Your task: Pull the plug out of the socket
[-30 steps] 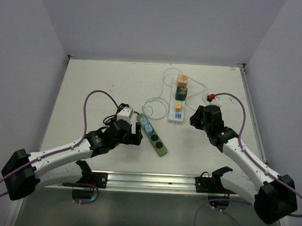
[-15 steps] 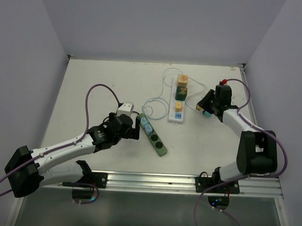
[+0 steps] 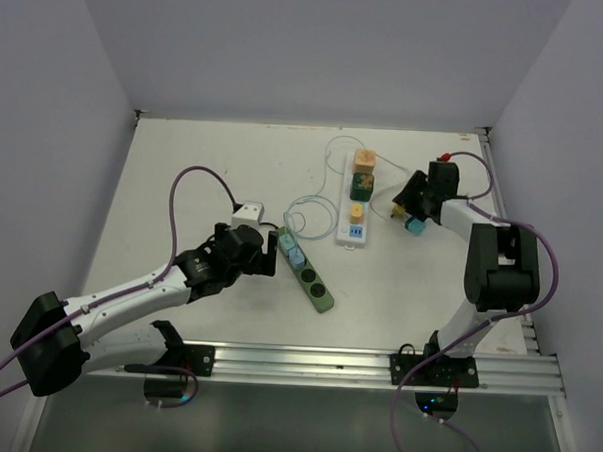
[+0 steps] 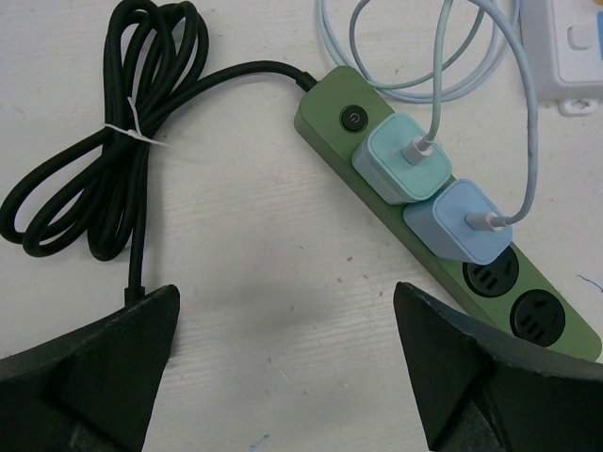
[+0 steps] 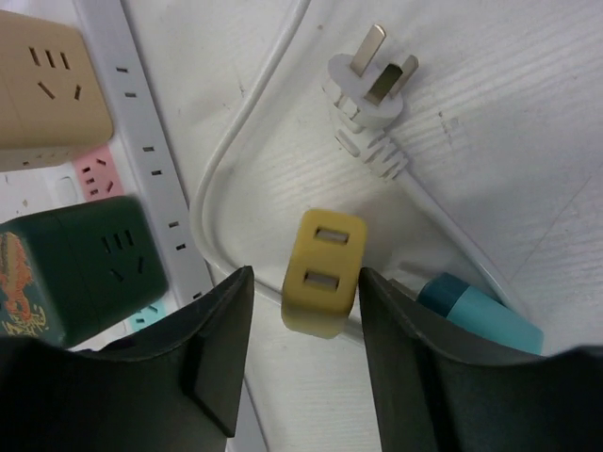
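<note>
A white power strip (image 3: 352,200) carries a tan plug (image 3: 363,159), a dark green plug (image 3: 363,181), a small yellow plug (image 3: 356,210) and a blue port panel. My right gripper (image 3: 409,205) is just right of the strip. In the right wrist view it (image 5: 303,282) is open around a loose yellow plug (image 5: 322,271), with a gap on the left side. A green power strip (image 4: 325,113) holds a teal charger (image 4: 400,165) and a blue charger (image 4: 462,224). My left gripper (image 4: 285,292) is open and empty over bare table beside the green strip (image 3: 314,279).
The white strip's cable and pronged plug (image 5: 367,89) lie by the right gripper, with a teal object (image 5: 480,311) beside them. A coiled black cord (image 4: 94,179) lies left of the green strip.
My right arm moved farther back and down, and a yellow plug now shows beside its gripper. My left gripper shifted slightly left, away from the green strip.
</note>
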{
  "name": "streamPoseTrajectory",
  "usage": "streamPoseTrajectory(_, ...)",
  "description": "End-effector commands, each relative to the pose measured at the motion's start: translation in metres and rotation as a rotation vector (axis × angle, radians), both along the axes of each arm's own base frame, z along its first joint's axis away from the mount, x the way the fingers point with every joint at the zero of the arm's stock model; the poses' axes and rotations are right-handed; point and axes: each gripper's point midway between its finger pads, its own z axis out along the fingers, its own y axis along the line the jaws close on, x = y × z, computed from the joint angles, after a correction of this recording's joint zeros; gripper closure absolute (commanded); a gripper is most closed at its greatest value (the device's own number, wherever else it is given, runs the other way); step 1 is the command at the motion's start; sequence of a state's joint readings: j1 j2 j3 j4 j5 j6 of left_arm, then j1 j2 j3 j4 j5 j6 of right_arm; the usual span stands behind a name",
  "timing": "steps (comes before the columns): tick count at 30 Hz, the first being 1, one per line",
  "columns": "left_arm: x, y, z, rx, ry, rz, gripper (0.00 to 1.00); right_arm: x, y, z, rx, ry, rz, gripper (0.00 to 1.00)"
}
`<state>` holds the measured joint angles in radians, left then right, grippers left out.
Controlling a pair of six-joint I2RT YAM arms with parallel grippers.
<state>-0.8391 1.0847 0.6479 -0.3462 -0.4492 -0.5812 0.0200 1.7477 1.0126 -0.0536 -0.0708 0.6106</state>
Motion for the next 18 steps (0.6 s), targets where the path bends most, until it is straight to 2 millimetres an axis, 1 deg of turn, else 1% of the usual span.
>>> streamPoseTrajectory(1, 0.004, -0.001, 0.003, 0.006, -0.017, -0.009, 0.0, 0.014, -0.005, 0.016, -0.006, -0.035, -0.004, 0.46)
streamPoseTrajectory(3, 0.005, -0.002, 0.003, 0.005, -0.017, -0.009, 0.0, 0.012, -0.01, 0.022, -0.026, -0.037, -0.011, 0.44)
streamPoseTrajectory(5, 0.005, -0.002, 0.004, 0.004, -0.018, -0.008, 0.0, 0.011, -0.011, 0.028, -0.035, -0.045, -0.008, 0.43)
streamPoseTrajectory(6, 0.005, -0.002, 0.006, 0.001, -0.021, -0.008, 0.0, 0.01, -0.012, 0.035, -0.044, -0.057, -0.006, 0.42)
streamPoseTrajectory(7, 0.006, -0.003, 0.006, -0.001, -0.023, -0.009, 0.0, 0.009, -0.014, 0.039, -0.056, -0.06, -0.009, 0.41)
streamPoseTrajectory(9, 0.007, -0.004, 0.008, -0.003, -0.027, -0.01, 0.0, 0.005, -0.017, 0.045, -0.073, -0.06, -0.012, 0.4)
streamPoseTrajectory(10, 0.007, -0.004, 0.007, -0.001, -0.024, -0.01, 0.01, 0.003, -0.019, 0.054, -0.08, -0.075, -0.022, 0.4)
streamPoseTrajectory(11, 0.007, -0.004, 0.006, 0.0, -0.021, -0.01, 0.0, 0.001, -0.019, 0.059, -0.083, -0.082, -0.016, 0.41)
streamPoseTrajectory(12, 0.008, -0.005, 0.007, -0.003, -0.021, -0.01, 0.0, -0.004, -0.018, 0.059, -0.083, -0.079, -0.009, 0.41)
streamPoseTrajectory(13, 0.009, -0.005, 0.008, -0.007, -0.024, -0.006, 0.0, -0.007, -0.016, 0.074, -0.072, -0.115, 0.003, 0.41)
streamPoseTrajectory(14, 0.009, -0.005, 0.008, -0.008, -0.024, -0.003, 0.01, -0.017, -0.013, 0.069, -0.063, -0.108, 0.015, 0.41)
streamPoseTrajectory(15, 0.01, -0.005, 0.007, -0.015, -0.021, 0.002, 0.0, -0.02, -0.009, 0.076, -0.045, -0.139, 0.032, 0.42)
streamPoseTrajectory(16, 0.012, -0.006, 0.007, -0.022, -0.025, 0.007, 0.0, -0.027, -0.003, 0.09, -0.03, -0.184, 0.056, 0.42)
streamPoseTrajectory(17, 0.013, -0.007, 0.007, -0.03, -0.026, 0.013, 0.01, -0.039, 0.007, 0.085, 0.001, -0.192, 0.108, 0.42)
streamPoseTrajectory(18, 0.014, -0.009, 0.007, -0.04, -0.027, 0.012, 0.0, -0.047, 0.017, 0.087, 0.012, -0.209, 0.149, 0.43)
